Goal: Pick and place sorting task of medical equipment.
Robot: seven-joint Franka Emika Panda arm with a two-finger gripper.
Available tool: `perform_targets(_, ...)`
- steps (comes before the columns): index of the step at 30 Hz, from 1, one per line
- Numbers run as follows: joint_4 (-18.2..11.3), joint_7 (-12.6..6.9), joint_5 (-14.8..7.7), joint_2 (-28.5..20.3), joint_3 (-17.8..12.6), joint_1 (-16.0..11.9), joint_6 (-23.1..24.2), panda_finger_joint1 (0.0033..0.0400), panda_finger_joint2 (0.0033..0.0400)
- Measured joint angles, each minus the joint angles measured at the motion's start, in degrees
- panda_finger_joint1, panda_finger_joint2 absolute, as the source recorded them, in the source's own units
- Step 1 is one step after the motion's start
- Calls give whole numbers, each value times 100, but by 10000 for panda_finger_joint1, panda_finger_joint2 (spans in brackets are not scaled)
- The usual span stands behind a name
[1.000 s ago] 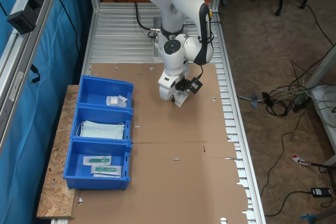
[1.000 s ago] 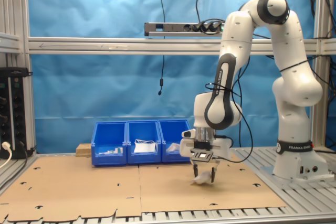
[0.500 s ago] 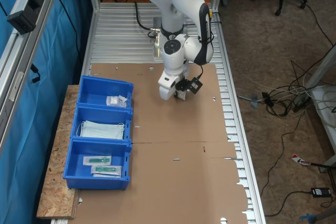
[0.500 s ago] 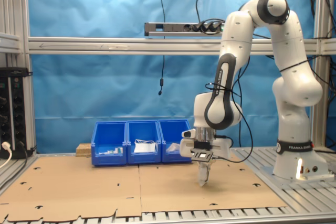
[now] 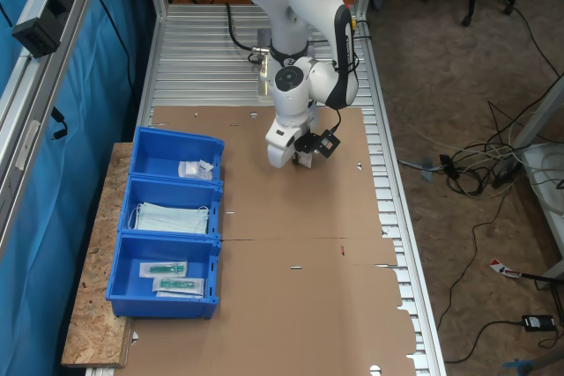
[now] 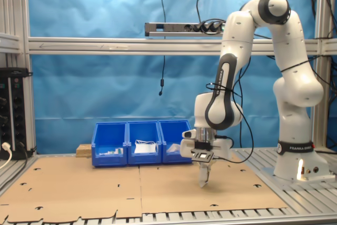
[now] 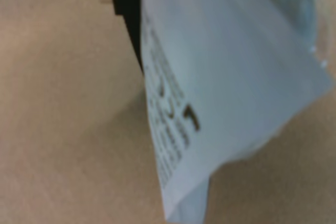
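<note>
My pincer [image 6: 203, 182] pinches the white sachet [image 7: 226, 93] just above the counter [image 6: 158, 191]; its print blurs, edges cropped.

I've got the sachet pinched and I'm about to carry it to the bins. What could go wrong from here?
1. The sachet hangs loose and tilted from the closed gripper in the wrist view, so the hold may be near one edge; a fast swing could shake it out.
2. Three blue bins sit side by side; only the one nearest the arm's base holds white sachets, so a slightly off release could land it with the face masks.
</note>
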Motion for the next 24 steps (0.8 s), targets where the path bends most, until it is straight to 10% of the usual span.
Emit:
perform_targets(13,12,0,-362,-889,-26,-14,-1007,55,55)
perform_targets(24,234,0,-1577,-2040,-167,-222,-2442,56,56)
